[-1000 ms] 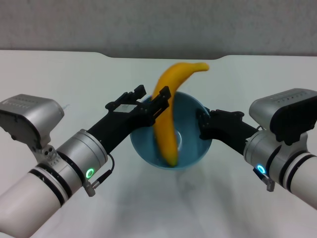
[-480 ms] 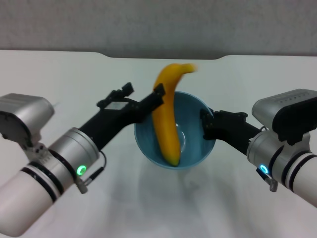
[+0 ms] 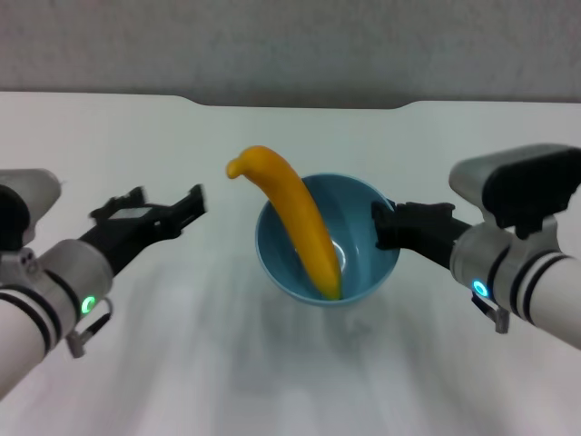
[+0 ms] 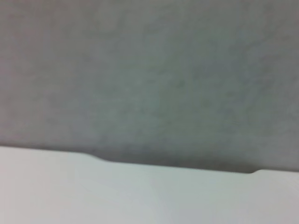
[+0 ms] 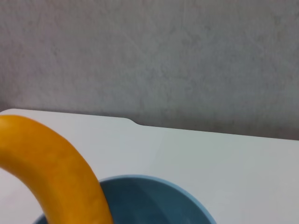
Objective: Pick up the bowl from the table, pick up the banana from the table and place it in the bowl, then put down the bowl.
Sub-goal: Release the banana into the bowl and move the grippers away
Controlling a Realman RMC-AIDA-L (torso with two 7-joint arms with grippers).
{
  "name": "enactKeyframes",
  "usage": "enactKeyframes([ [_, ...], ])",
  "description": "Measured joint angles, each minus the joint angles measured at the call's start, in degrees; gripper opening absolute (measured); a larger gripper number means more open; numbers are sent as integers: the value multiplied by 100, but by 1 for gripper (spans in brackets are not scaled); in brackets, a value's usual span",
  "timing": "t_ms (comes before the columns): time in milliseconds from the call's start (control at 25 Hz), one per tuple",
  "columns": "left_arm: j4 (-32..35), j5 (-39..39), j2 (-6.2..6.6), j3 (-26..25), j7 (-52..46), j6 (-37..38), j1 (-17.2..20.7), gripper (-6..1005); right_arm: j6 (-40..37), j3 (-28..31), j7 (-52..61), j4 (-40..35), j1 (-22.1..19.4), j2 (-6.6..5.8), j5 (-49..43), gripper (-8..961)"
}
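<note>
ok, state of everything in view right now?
banana: in the bowl, one end at the bottom, the other leaning out over the rim, ungripped.
bowl: upright, right gripper at its rim.
left gripper: off to the left, apart from the bowl, jaws open and empty.
table: white, beneath the bowl.

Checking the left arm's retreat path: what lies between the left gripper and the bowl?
In the head view, bare table and the banana's end leaning out over the rim separate the left gripper from the bowl.
</note>
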Motion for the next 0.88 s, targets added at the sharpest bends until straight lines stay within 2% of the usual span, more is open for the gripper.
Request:
enactKeyframes([
  [120,-38,75,-10,-210,0,192,132,903,-74,19,-14,160,124,-1,187,53],
  [400,-53,78,-15,-406,0,184,295,902,-806,15,2,795,216,1,504,54],
  [720,-54,83,-26,-417,0,216,337,903,-1553,-82,81,1288,189,8,581,56],
  [880,-53,91,-31,-398,0,220,338,902,-1631,-89,262,1514,222,-1,583,57],
])
